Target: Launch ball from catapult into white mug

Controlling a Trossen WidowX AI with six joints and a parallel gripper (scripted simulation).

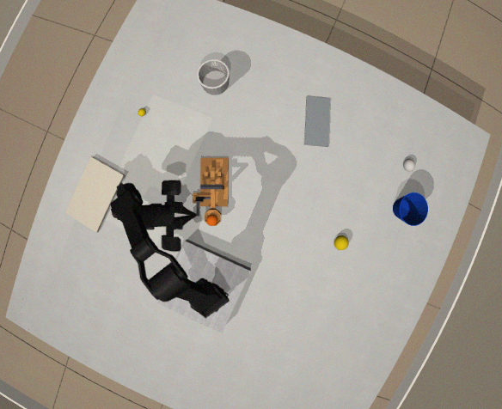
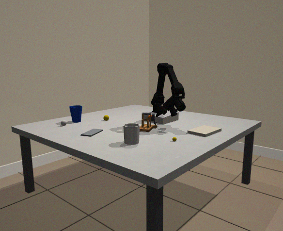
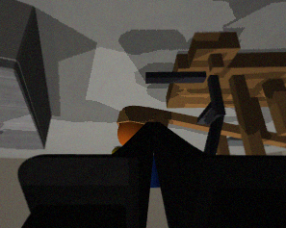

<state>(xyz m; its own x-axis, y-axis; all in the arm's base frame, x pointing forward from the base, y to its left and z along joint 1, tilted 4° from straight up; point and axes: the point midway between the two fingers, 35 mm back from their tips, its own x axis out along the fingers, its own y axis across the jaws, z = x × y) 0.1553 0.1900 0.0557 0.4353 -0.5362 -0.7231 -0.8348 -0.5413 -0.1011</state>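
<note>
The wooden catapult (image 1: 223, 163) (image 2: 145, 128) (image 3: 214, 41) stands with its cup end towards the arm's base and its long side roughly in line with the white mug (image 1: 215, 89) (image 2: 131, 134). The orange ball (image 1: 211, 220) (image 3: 128, 133) sits in the catapult's cup, partly hidden by a finger in the wrist view. My gripper (image 1: 195, 215) (image 3: 152, 128) is shut and empty. Its tips are beside the cup end, close to the dark lever (image 1: 198, 209) (image 3: 175, 77) on the catapult's side. I cannot tell whether they touch anything.
A blue cup (image 1: 413, 209) (image 2: 75, 114), a white ball (image 1: 408, 164) (image 2: 63, 123), a large yellow ball (image 1: 341, 242) (image 2: 106, 117), a small yellow ball (image 1: 141, 112) (image 2: 174, 139), a grey plate (image 1: 317, 120) (image 2: 92, 132) and a cream block (image 1: 94, 193) (image 2: 204, 130) lie around.
</note>
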